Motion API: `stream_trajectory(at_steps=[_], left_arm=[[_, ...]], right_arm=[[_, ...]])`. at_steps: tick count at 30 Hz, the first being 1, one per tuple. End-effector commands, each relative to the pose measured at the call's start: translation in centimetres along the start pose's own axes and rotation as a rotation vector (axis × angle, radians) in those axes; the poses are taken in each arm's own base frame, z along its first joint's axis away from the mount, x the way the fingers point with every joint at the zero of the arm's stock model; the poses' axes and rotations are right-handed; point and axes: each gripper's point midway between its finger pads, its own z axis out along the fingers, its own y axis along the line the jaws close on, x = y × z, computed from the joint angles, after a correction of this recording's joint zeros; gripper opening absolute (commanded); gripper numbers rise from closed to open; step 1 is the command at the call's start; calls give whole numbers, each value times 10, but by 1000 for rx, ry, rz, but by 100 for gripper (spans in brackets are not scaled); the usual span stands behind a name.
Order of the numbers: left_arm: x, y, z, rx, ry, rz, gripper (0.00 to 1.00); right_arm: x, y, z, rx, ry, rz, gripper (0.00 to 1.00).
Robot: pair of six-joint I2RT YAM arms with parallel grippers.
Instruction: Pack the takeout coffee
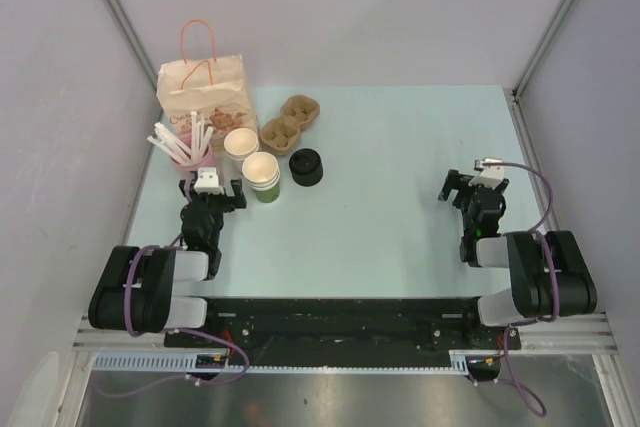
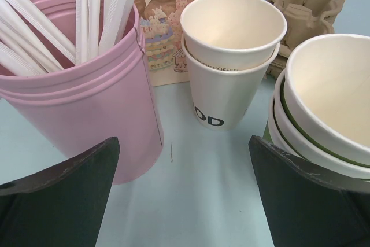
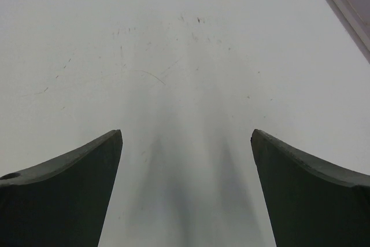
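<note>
No cup with a black lid on it shows in any view. A stack of white-sided paper cups point(image 1: 240, 146) and a stack of green-sided ones point(image 1: 262, 176) stand open-topped at the back left, also in the left wrist view: white point(image 2: 231, 56), green point(image 2: 324, 108). A stack of black lids point(image 1: 306, 166) sits on the table right of them. My left gripper point(image 1: 213, 187) is open and empty, low, just in front of the cups point(image 2: 185, 195). My right gripper point(image 1: 462, 187) is open and empty over bare table at the right point(image 3: 186, 189).
A pink cup of white straws point(image 1: 188, 152) stands left of the cups, close to my left finger point(image 2: 87, 102). A paper bag with pink handles point(image 1: 205, 87) stands behind it. A brown cardboard cup carrier point(image 1: 290, 122) lies behind the cups. Walls close in the table.
</note>
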Motion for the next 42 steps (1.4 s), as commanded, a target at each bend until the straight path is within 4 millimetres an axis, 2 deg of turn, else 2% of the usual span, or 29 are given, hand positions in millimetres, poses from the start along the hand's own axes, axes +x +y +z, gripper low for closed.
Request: stream_trajectory(at_steps=[1,2,4,7,8,9,10,12,13,15,16,17,18,19,20,21,22,23,24,25,26,27,28,29,30,32,33,37,42], left_arm=[[-18,1,3,-5,-63,28,100],[-17,1,3,-5,-61,29,100],[-19,1,4,-3,-64,31,100],[-33,-2,3,21,-99,40,100],[-35,-4,1,35,-63,43,100],[-52,-5,8,39,-75,44,100],[-45,-7,8,58,-14,52,100],[-71,-14,11,112,-57,80,100],[-68,-17,10,134,-28,96,99],[-83,-16,10,151,-44,139,99],[-77,-14,9,148,-5,144,98],[-80,-9,9,137,6,145,97],[-99,-10,12,156,-19,144,95],[-91,-12,10,181,47,136,91],[-95,-15,10,206,68,133,89],[-121,-19,15,237,51,139,85],[-107,-38,6,353,153,121,77],[-110,-48,3,423,190,116,72],[-140,-57,5,478,179,121,70],[-114,-72,-3,531,335,112,68],[-111,-74,-2,522,394,138,68],[-129,-76,5,504,393,184,68],[-103,-74,7,457,521,213,68],[-102,-72,10,443,549,227,66],[-109,-70,17,425,549,239,65],[-98,-62,26,370,604,252,59],[-102,-61,31,356,602,250,59],[-96,-66,40,366,618,260,59],[-75,-73,43,399,670,258,50]], right_arm=[[-33,3,-5,13,-33,-12,100],[-55,7,-7,8,-76,-6,100],[-63,13,-13,-16,-57,32,100],[-91,40,-27,-143,-78,120,100],[-105,46,-33,-166,-83,131,100],[-109,53,-36,-195,-74,139,99],[-115,63,-41,-225,-69,144,100],[-126,75,-49,-255,-51,144,98],[-129,79,-52,-267,-47,142,98],[-134,93,-61,-304,-39,140,97],[-134,96,-63,-314,-36,141,97],[-133,103,-68,-336,-27,142,97],[-136,106,-71,-346,-30,145,97],[-136,108,-74,-355,-29,146,97],[-135,111,-76,-363,-17,147,96],[-134,116,-79,-379,-12,151,96],[-135,120,-81,-391,-9,151,95],[-133,122,-82,-398,4,148,95],[-132,128,-85,-421,13,146,95],[-134,131,-86,-428,16,145,94],[-132,134,-87,-434,29,139,93],[-130,137,-88,-442,36,131,93],[-128,138,-88,-444,43,119,92],[-126,139,-88,-444,48,108,92],[-123,141,-89,-448,56,102,92],[-117,143,-90,-455,75,82,92],[-114,144,-89,-455,83,76,92],[-99,146,-89,-463,129,37,91],[-88,145,-87,-448,165,18,90]])
